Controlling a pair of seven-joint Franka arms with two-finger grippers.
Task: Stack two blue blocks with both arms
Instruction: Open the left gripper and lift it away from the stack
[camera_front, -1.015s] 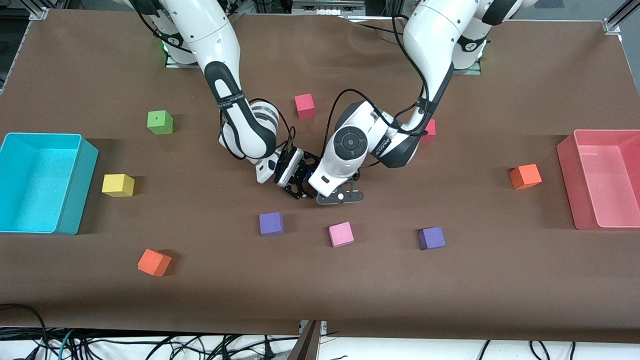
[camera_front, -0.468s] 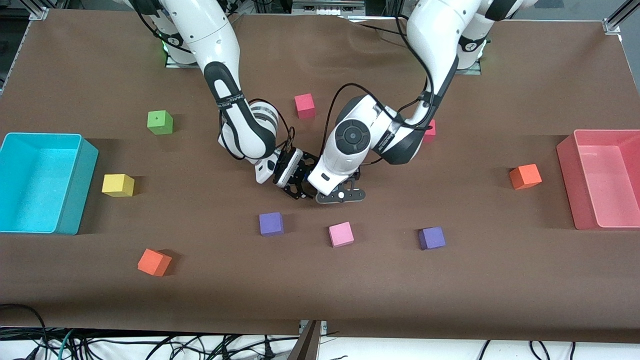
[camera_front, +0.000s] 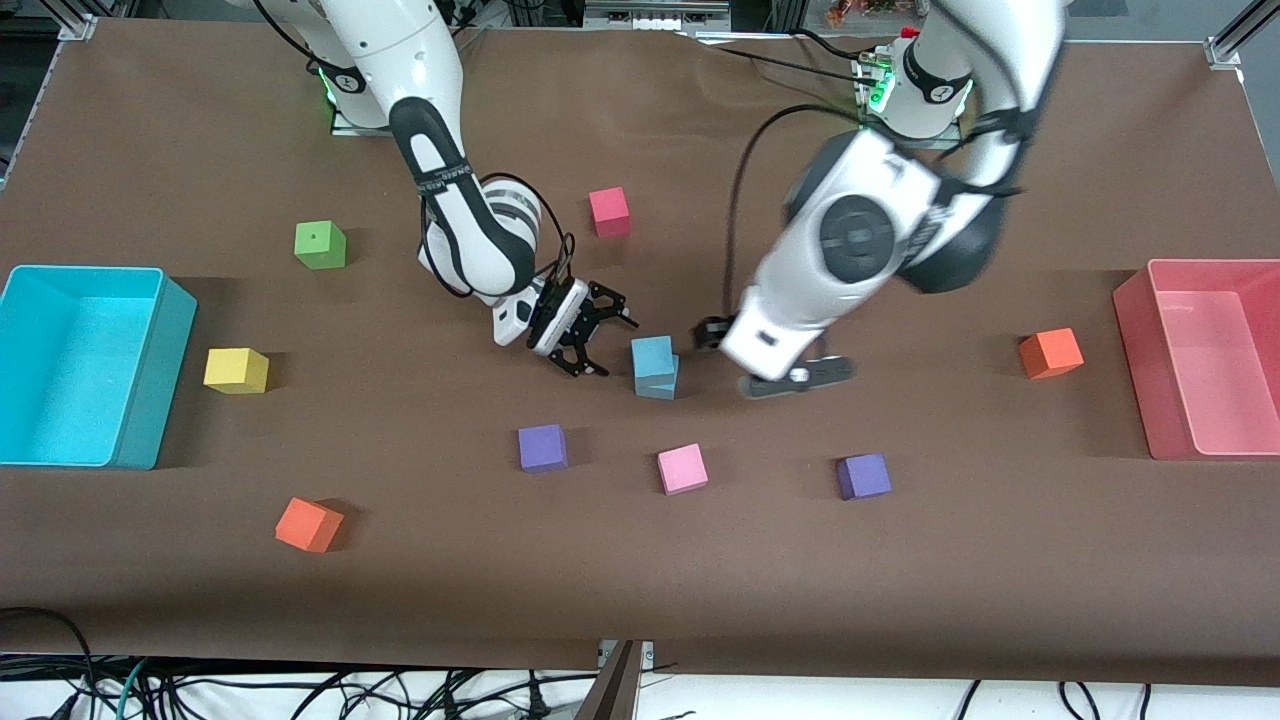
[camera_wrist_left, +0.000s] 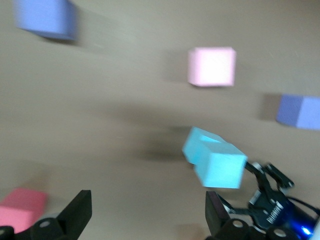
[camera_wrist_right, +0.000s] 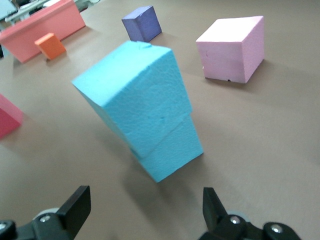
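While the two blue blocks sit stacked at the centre of the front view, both grippers stand clear of them with their fingers spread wide and empty. At the frame's left edge lies the cyan bin (camera_front: 150, 370), with a yellow cube (camera_front: 236, 370) just beside it, a green cube (camera_front: 320, 245) above and an orange cube (camera_front: 309, 524) toward the lower left. The right gripper (camera_front: 588, 340) hangs low over the brown table (camera_front: 640, 580) just beside the stack, on the side of the right arm's end. The upper blue block (camera_front: 652, 355) rests on the lower blue block (camera_front: 660, 387), turned slightly askew so the corners do not line up; the right wrist view shows the same twisted pair, upper (camera_wrist_right: 132, 102) on lower (camera_wrist_right: 172, 152). A red cube (camera_front: 609, 211) sits higher in the frame; a purple cube (camera_front: 542, 447), a pink cube (camera_front: 682, 469) and a second purple cube (camera_front: 863, 476) line the lower middle. The left gripper (camera_front: 775, 365) hovers over bare table toward the left arm's end of the stack. Farther right are another orange cube (camera_front: 1050, 352) and the pink bin (camera_front: 1150, 370).
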